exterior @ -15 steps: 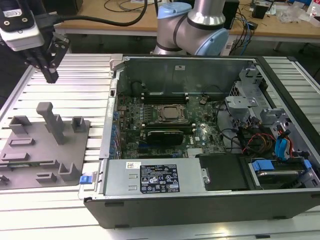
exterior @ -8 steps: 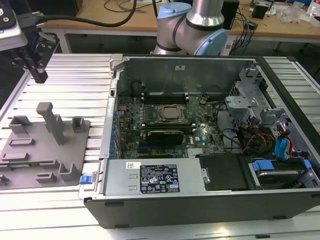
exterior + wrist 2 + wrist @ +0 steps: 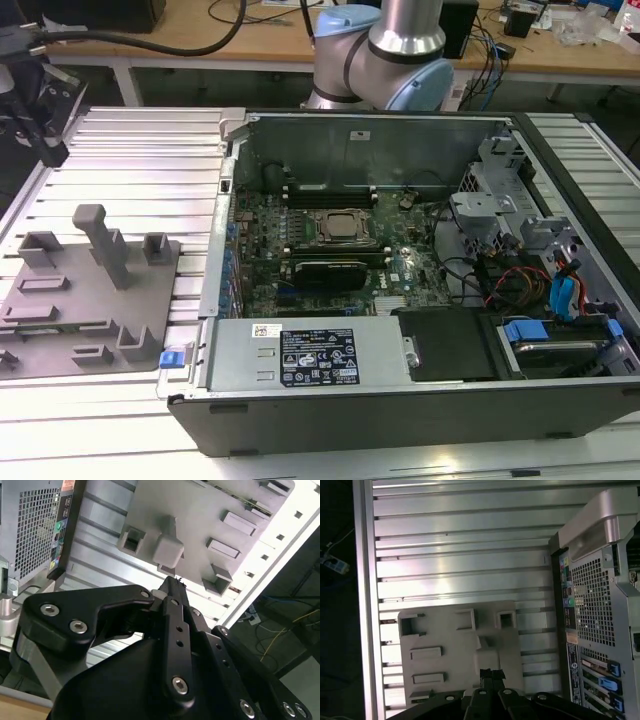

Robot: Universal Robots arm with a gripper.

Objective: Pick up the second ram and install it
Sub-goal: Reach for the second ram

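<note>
My gripper (image 3: 172,583) hangs above the grey plastic tray (image 3: 200,515), its two black fingers pressed together with nothing between them. Its tips (image 3: 491,672) sit over the tray's edge (image 3: 445,640), close to the tall post (image 3: 167,547). In the exterior view the gripper (image 3: 52,150) is at the far left, above the ribbed metal table and behind the tray (image 3: 60,335). A thin speckled strip (image 3: 237,497) lies along the tray's far side; I cannot tell whether it is the second ram. The open computer case (image 3: 400,400) holds the motherboard with its square CPU socket (image 3: 341,227).
The case's perforated rear panel (image 3: 595,595) stands close beside the tray. A silver power supply (image 3: 300,355) lies along the case's front, with drive bays and cables (image 3: 540,290) at the exterior view's right. The arm's base (image 3: 385,55) rises behind the case. Ribbed table (image 3: 140,160) stretches behind the tray.
</note>
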